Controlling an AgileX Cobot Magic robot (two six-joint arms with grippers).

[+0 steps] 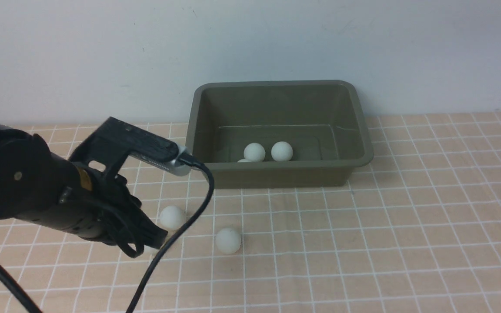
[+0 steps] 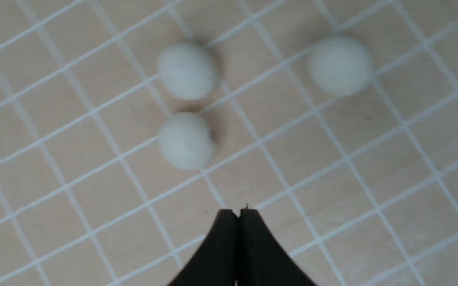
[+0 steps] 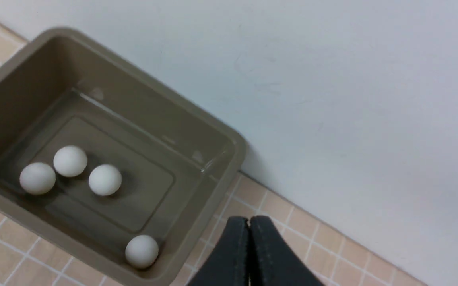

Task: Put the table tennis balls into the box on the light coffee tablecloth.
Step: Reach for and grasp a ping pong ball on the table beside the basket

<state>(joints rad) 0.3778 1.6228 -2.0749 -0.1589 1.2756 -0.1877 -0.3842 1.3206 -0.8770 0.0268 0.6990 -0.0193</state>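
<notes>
Olive-green box (image 1: 276,176) on tan checked cloth (image 1: 407,239) holds four white balls (image 3: 105,180). Three loose balls (image 2: 186,141) lie on the cloth by the left fingers (image 2: 229,228), pressed together, empty. The right fingers (image 3: 239,234), also closed and empty, hover high up, well away from the box.
</notes>
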